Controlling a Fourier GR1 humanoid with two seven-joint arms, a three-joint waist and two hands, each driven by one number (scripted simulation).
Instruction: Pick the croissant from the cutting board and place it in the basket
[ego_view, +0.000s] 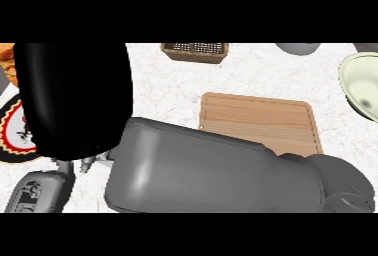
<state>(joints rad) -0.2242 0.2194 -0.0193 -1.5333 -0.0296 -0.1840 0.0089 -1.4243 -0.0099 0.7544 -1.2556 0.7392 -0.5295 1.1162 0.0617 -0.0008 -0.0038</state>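
The wooden cutting board (258, 120) lies right of centre, and the part of it that shows is bare. What may be part of the croissant shows at the upper left edge. A dark wicker basket (195, 51) stands at the far edge, up and left of the board; what shows of its inside holds nothing I can make out. A grey forearm (207, 175) lies very close across the lower middle, hiding the board's near-left corner. It ends in a dark grey part (341, 186) at the lower right. A big glossy black shape (70, 100) fills the left side. I cannot make out any fingers.
A pale green bowl (362, 85) sits at the right edge. A plate (15, 132) with a red and black rim lies at the left, half hidden. A grey object (299, 48) shows at the far edge. A grey arm part (37, 192) is at the lower left.
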